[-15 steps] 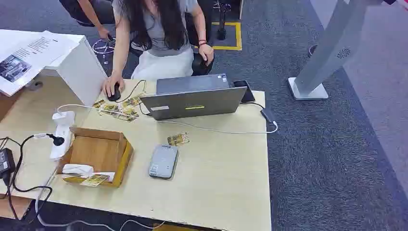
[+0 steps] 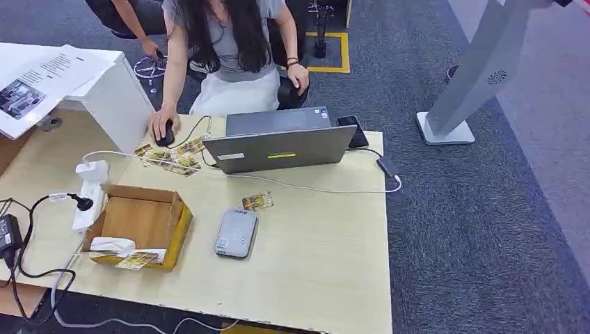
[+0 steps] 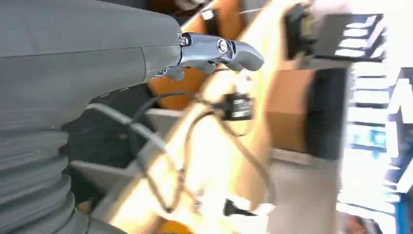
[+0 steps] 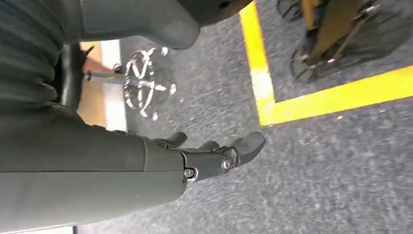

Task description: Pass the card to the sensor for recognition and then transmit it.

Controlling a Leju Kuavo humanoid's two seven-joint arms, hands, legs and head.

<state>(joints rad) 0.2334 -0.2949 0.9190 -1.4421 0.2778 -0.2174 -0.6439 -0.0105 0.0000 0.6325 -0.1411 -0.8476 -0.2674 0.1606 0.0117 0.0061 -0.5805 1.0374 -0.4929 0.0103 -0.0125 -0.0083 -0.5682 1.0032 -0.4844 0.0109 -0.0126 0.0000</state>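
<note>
Looking down from the head view, you have a pale wooden table (image 2: pixel 306 271) on grey-blue carpet (image 2: pixel 473 229), with yellow floor tape (image 2: pixel 342 52) marked beyond it and a white stand (image 2: pixel 473 76) off to the right. A card (image 2: pixel 257 202) lies flat on the table just behind the grey sensor (image 2: pixel 236 233), close to it but apart; more cards (image 2: pixel 170 158) lie scattered near the open laptop (image 2: pixel 282 147). An open cardboard box (image 2: pixel 142 224) sits left of the sensor, beside a white power strip (image 2: pixel 89 191). A seated person's hand (image 2: pixel 161 125) rests on a mouse. You cannot read the printing on the white sheet (image 2: pixel 42 76). Your left hand (image 3: pixel 214 51) hangs empty, fingers loosely extended; your right hand (image 4: pixel 214 156) is likewise empty over carpet, fingers loosely apart.
</note>
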